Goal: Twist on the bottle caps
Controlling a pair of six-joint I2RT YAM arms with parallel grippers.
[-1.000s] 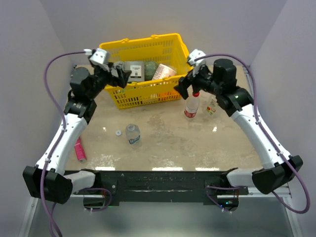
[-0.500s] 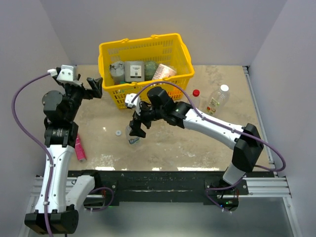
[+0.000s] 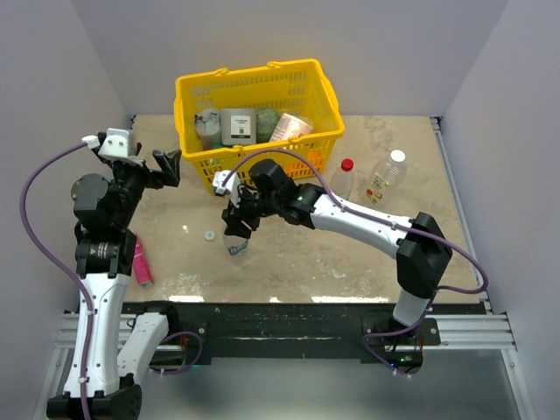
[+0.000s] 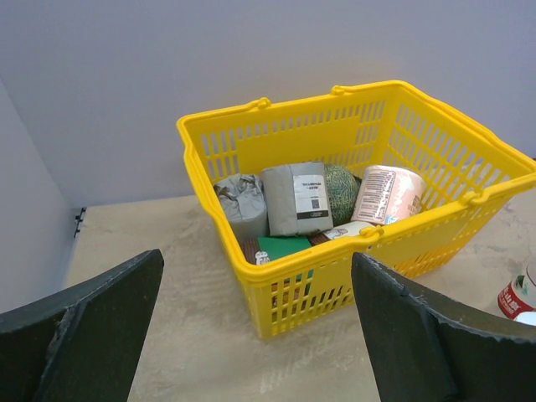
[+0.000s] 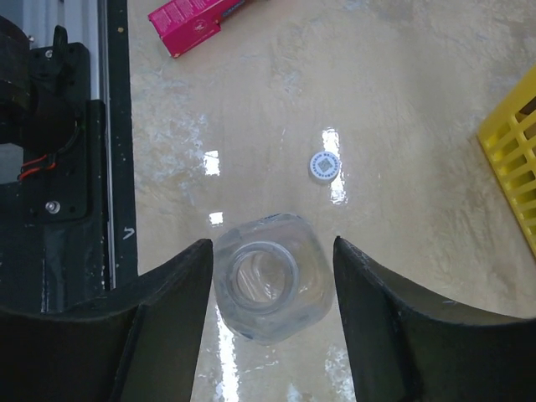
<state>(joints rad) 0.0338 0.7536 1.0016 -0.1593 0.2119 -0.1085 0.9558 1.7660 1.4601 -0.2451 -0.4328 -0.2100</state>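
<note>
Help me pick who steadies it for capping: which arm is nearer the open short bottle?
Right. The right arm reaches across, its jaws either side of the short bottle. The left arm is raised at the left, jaws beside the yellow basket, away from it.

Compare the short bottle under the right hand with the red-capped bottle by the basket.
The short bottle is uncapped, mouth open; the red-capped bottle is closed. The short one sits between the right hand's fingers; the red-capped one stands free beside the yellow basket. The short one looks squat, the other slim. Both are clear plastic and upright.
</note>
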